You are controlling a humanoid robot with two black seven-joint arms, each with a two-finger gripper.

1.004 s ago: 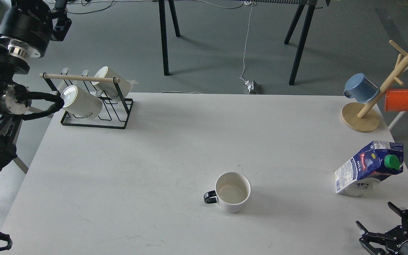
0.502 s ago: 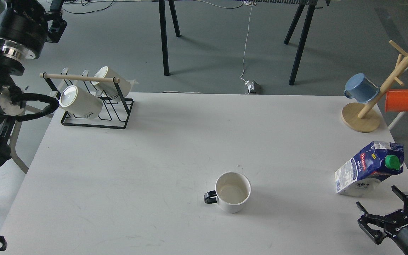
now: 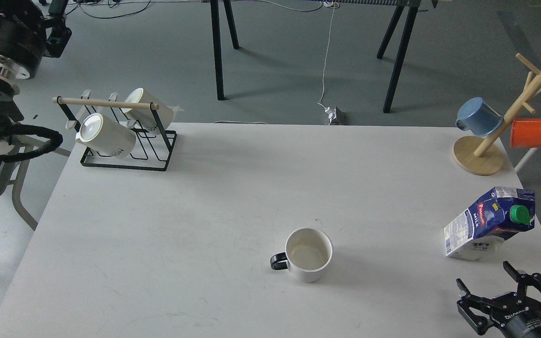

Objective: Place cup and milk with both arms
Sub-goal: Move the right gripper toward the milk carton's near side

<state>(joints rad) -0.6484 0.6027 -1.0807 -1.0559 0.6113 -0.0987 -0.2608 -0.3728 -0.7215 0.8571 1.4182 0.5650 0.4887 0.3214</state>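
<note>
Standing white cup [image 3: 308, 254], seemingly empty

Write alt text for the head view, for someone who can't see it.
A white cup stands upright mid-table, with a milk carton near the right edge and the open right hand just below it, empty. Mug racks sit in both far corners.

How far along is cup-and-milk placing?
Done: the white cup stands upright mid-table, handle to the left, with no claw near it. In hand: nothing; the right claw hovers open just in front of the milk carton, not touching it. The left claw is not clearly visible at the top left edge. Left: grasping and placing the milk.
</note>
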